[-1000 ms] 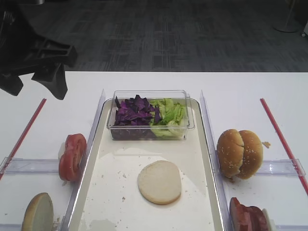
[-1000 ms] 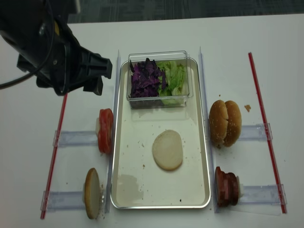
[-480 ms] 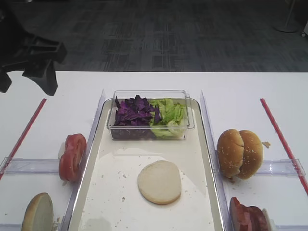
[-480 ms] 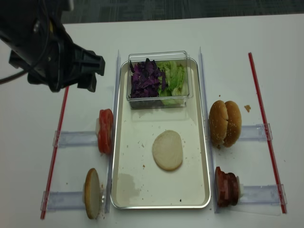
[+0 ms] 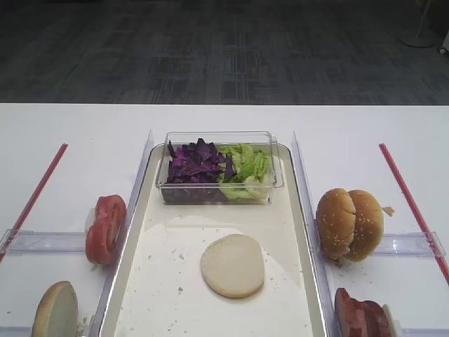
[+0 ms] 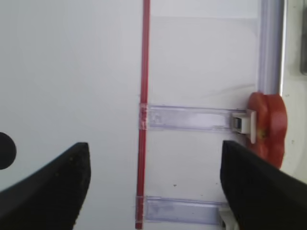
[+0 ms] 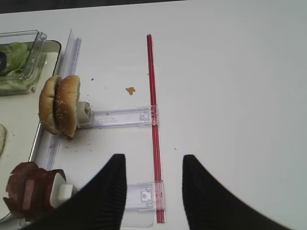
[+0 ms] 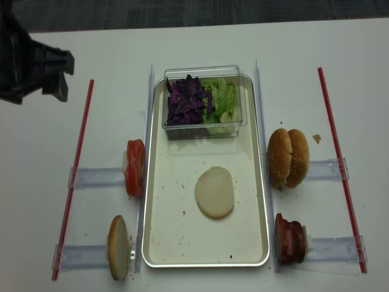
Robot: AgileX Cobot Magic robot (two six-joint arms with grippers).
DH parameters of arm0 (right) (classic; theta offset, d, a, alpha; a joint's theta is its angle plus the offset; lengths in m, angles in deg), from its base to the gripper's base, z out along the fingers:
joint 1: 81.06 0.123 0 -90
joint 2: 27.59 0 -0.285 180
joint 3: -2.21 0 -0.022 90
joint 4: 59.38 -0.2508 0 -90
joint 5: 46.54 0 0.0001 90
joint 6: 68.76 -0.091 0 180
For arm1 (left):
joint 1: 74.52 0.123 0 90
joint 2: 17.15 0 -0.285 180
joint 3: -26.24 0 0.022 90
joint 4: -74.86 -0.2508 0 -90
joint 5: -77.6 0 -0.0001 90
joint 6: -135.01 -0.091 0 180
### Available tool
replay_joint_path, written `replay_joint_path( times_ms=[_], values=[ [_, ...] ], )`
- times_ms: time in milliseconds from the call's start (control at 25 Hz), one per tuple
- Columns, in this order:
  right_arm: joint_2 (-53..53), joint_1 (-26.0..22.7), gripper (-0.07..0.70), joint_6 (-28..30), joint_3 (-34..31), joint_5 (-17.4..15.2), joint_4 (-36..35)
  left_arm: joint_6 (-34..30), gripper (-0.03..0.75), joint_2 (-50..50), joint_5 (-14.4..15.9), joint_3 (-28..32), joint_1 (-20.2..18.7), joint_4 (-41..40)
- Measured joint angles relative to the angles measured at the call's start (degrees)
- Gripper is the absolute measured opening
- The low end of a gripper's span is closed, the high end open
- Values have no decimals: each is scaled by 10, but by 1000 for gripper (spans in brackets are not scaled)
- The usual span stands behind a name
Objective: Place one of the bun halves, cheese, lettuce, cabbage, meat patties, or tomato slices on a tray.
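A flat, pale bun half (image 5: 232,265) (image 8: 214,192) lies alone on the long cream tray (image 5: 135,217) (image 8: 148,201). At the tray's far end sit purple cabbage (image 5: 195,163) and green lettuce (image 5: 247,167). Tomato slices (image 8: 135,167) (image 6: 268,125) stand left of the tray. Meat patties (image 8: 290,238) (image 7: 28,194) stand to its right. No cheese shows. My left gripper (image 8: 59,78) (image 6: 153,158) hovers open and empty over the table's far left, well away from the tray. My right gripper (image 7: 154,162) is open and empty over the right red strip.
The greens sit in a clear plastic box (image 5: 219,184). Sesame buns (image 5: 349,223) (image 7: 60,105) stand right of the tray and another bun half (image 8: 118,246) at the near left. Red strips (image 8: 76,176) (image 5: 410,200) and clear plastic holders (image 8: 97,177) flank the tray.
My left gripper has drawn back to the left, away from the tray, and has left one overhead view. The bun half on the tray has not moved.
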Motion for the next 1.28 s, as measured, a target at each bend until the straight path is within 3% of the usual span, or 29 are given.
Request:
replay_joint_path(
  times_ms=[200,360,680,960,1280],
  values=[
    [0,0,319,0,0,0,0,-38,516,0,0,0,62,0],
    [0,0,319,0,0,0,0,-45,516,0,1,0,77,7],
    [0,0,319,0,0,0,0,-53,516,25,2,0,73,45],
    [0,0,319,0,0,0,0,-57,516,33,3,0,29,49],
    [0,0,319,0,0,0,0,-54,516,91,6,0,27,30]
  ],
)
